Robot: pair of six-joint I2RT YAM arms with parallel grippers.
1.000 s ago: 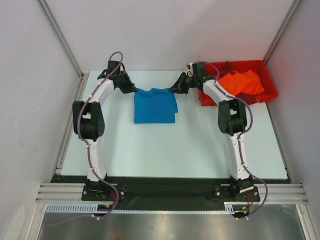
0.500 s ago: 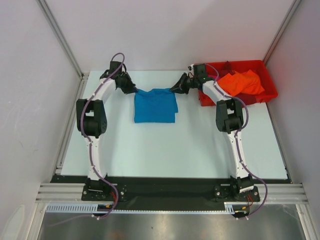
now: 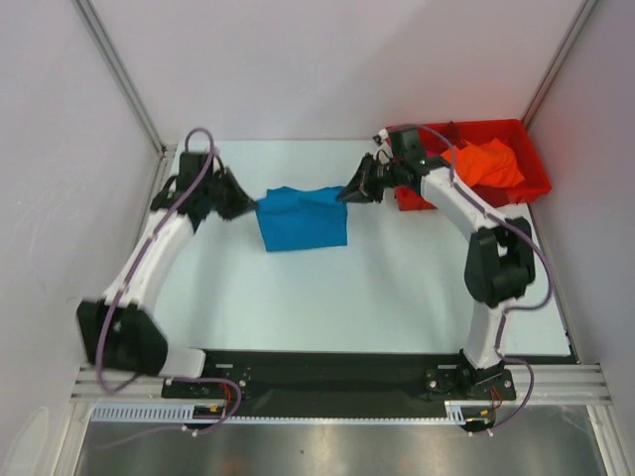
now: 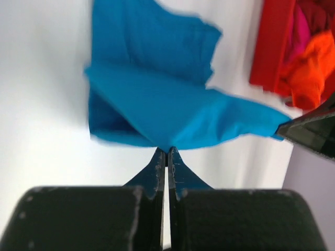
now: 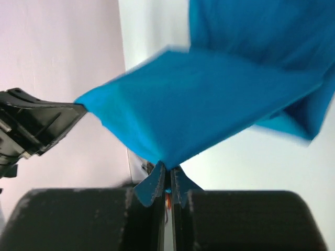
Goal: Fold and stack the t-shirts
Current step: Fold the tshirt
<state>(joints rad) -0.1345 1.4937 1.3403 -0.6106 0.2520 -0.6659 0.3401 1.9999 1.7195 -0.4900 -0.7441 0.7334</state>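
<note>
The teal-blue t-shirt (image 3: pixel 301 217) hangs folded between my two grippers above the white table, its lower part resting on the surface. My left gripper (image 3: pixel 246 206) is shut on its left corner, seen in the left wrist view (image 4: pixel 167 150) with the cloth (image 4: pixel 172 115) spreading away from it. My right gripper (image 3: pixel 348 191) is shut on the right corner, seen in the right wrist view (image 5: pixel 168 166) under the cloth (image 5: pixel 209 104). An orange t-shirt (image 3: pixel 484 164) lies in the red bin (image 3: pixel 536 183), with magenta-pink (image 4: pixel 301 26) and dark red cloth beside it.
The red plastic bin stands at the back right of the table, close behind my right arm. White walls and metal rails (image 3: pixel 119 89) enclose the table on three sides. A black strip (image 3: pixel 317 362) runs along the near edge.
Both grippers have pulled up and toward the near side with the teal-blue shirt, lifting its far edge over. The left arm has swung far outward to the left.
</note>
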